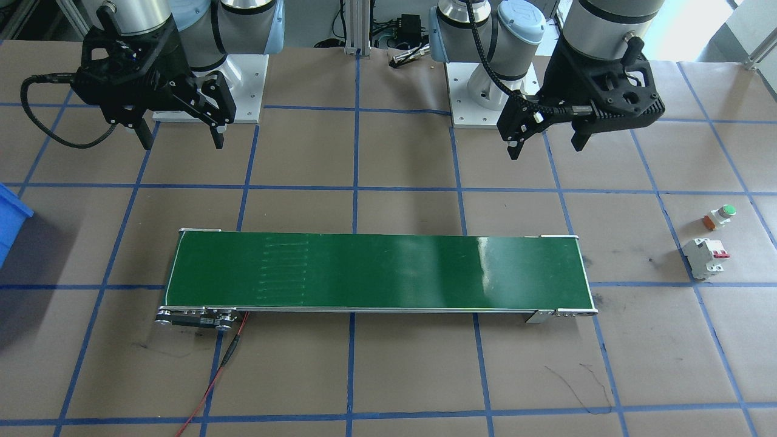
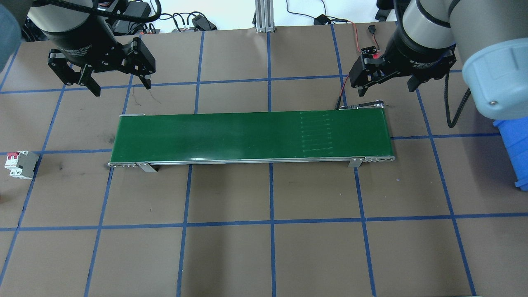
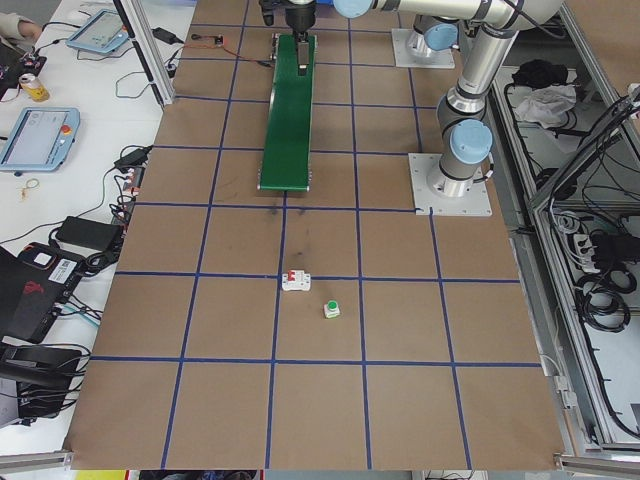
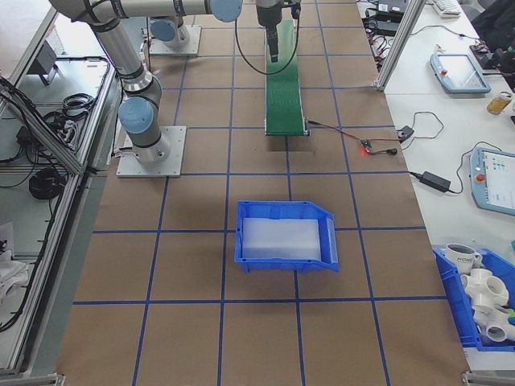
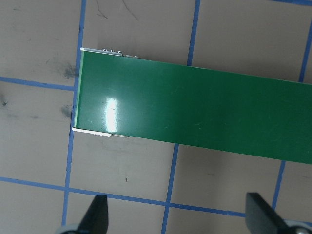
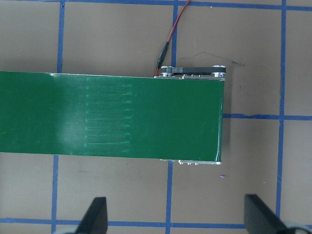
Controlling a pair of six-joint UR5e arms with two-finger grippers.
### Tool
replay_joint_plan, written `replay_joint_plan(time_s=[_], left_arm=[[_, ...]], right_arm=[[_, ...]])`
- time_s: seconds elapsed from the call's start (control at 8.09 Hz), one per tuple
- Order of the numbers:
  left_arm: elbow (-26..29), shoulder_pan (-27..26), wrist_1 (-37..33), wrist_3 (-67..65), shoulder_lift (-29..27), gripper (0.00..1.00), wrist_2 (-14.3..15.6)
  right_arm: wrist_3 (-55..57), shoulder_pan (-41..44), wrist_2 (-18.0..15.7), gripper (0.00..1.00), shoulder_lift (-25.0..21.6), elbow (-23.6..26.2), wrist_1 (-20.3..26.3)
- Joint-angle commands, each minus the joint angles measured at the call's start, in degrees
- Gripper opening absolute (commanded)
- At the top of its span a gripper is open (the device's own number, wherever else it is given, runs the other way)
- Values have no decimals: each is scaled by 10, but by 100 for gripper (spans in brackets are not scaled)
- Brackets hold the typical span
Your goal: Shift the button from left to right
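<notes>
Starting configuration, read from the robot's left to its right, with the green conveyor belt as the landmark. Beyond the belt's left end, well apart from it, the button lies tilted on the paper-covered table, its green cap pointing away from the belt; just beside it, on the operators' side, stands a white circuit breaker with red levers. The left gripper hangs above the table on the robot's side of the belt's left end, jaws wide and empty. The belt carries nothing. The right gripper hangs likewise over the robot's side of the belt's right end, jaws wide and empty. Past the right end sits a blue bin. The step in hand appears to be the left arm's reach for the button: the gripper should probably travel outward from the belt, descend with its fingers straddling the white body rather than the rounded cap, and keep clear of the breaker close by, since a glancing touch could roll the small part away.
</notes>
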Motion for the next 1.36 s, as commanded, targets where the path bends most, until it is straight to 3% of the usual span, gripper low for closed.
replay_joint_plan(time_s=[0.0, 0.62, 0.74, 1.24], left_arm=[[2, 0, -1, 3, 6, 100, -15], [2, 38, -12, 47, 41, 100, 8], [2, 81, -13, 52, 45, 100, 12], [-2, 343, -14, 143, 48, 100, 10]], right_arm=[[0, 0, 0, 100, 0, 0, 1], [0, 0, 0, 100, 0, 0, 1], [0, -1, 0, 100, 0, 0, 1], [0, 0, 0, 100, 0, 1, 1]])
